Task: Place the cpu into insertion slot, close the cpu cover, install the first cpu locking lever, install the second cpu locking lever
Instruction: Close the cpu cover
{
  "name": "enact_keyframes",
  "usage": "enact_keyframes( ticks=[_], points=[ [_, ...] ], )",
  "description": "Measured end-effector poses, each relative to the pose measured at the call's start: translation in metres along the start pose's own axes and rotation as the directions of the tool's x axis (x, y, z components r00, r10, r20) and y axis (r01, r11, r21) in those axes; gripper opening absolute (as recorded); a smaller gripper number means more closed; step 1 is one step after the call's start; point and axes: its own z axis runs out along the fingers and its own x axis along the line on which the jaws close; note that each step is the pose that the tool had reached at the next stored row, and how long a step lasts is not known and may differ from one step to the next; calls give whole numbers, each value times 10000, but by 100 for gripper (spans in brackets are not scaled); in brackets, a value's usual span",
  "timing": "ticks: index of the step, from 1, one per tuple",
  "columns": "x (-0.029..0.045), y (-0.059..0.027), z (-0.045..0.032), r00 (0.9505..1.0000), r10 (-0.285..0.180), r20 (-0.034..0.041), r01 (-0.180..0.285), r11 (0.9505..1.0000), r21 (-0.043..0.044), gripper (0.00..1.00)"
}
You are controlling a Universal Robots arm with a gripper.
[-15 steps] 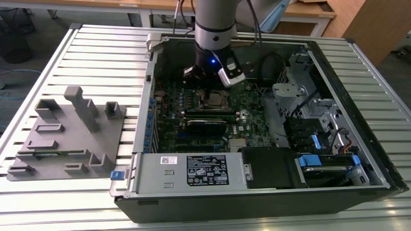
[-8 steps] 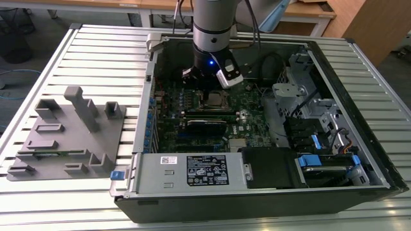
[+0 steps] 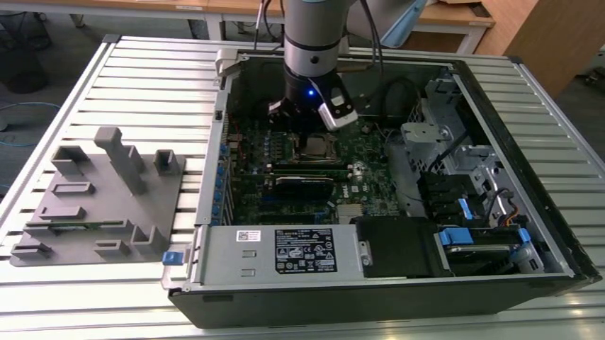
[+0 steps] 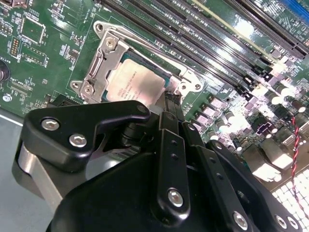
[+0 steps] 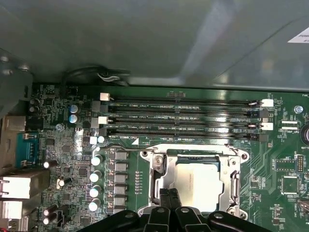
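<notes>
Remote operator's view: I'm hovering end effector point(image 4: 172, 100) at edge of insertion slot point(image 5: 170, 174), fingers pressed together, gripping nothing. Cpu point(image 4: 133, 84) lying flat in slot, cpu cover point(image 4: 103, 58) apparently down. Chip light, stiff, fragile; edges safest hold.

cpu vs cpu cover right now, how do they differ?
The cpu is a solid pale silver-tan square; the cpu cover is a shinier open frame with a square window. The cpu sits in the middle; the cpu cover lies around its edges. Shared: both are square, metallic and lying flat.
</notes>
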Motion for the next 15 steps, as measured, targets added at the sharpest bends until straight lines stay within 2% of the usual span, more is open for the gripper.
enact_keyframes(
  ticks=[15],
  points=[
    [31, 38, 59, 10000, 90, 17, -90, 10000, 8, 11]
  ],
)
